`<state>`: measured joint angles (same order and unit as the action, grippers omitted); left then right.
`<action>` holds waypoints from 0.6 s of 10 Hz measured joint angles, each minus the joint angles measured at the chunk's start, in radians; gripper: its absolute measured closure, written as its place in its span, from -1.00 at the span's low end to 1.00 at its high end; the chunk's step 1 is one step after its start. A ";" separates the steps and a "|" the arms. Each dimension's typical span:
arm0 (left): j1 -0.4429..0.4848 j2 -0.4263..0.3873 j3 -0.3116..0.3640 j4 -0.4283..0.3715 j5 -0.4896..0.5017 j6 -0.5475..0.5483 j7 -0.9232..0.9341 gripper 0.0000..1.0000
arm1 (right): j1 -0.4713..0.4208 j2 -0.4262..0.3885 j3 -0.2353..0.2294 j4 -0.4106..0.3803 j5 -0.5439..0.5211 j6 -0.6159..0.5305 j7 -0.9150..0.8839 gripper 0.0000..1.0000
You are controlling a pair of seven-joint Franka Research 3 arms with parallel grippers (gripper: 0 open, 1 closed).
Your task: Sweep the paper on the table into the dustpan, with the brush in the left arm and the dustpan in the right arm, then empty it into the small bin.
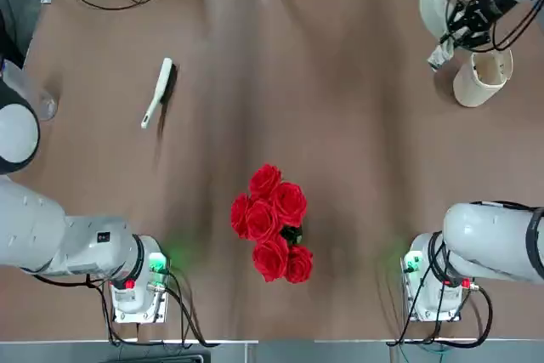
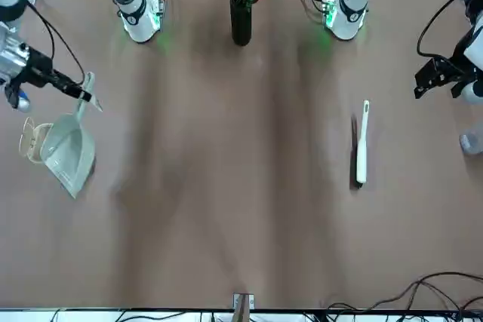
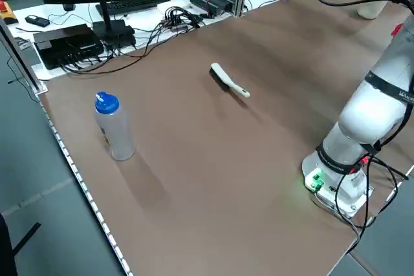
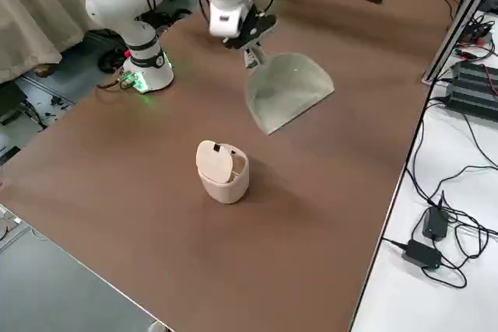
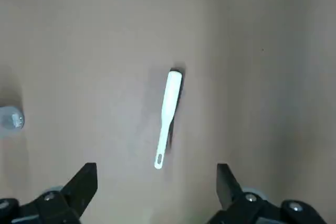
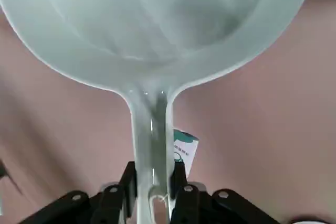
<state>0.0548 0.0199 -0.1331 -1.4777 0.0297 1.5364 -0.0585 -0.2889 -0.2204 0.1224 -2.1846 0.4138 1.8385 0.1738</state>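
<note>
Pinching the dustpan (image 4: 289, 89) by its handle, the right gripper (image 6: 155, 182) hangs near the small bin (image 4: 223, 172); the left gripper (image 5: 157, 182) has jaws spread.

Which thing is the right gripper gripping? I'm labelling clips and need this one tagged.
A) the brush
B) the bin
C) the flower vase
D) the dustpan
D: the right gripper is shut on the handle of the dustpan.
</note>
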 joint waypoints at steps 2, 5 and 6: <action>0.000 0.000 0.000 0.007 0.000 0.000 0.000 -1.00 | 0.002 -0.004 0.114 0.000 -0.036 0.030 -0.002 0.36; 0.000 0.000 0.000 0.008 0.000 0.000 0.000 -1.00 | 0.012 -0.004 0.271 -0.001 -0.089 0.104 -0.074 0.36; 0.000 0.000 0.000 0.008 0.000 0.000 0.000 -1.00 | 0.014 -0.002 0.293 -0.004 -0.094 0.124 -0.163 0.36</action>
<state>0.0549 0.0199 -0.1331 -1.4697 0.0297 1.5364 -0.0585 -0.2744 -0.2228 0.4157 -2.1890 0.3199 1.9629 0.0108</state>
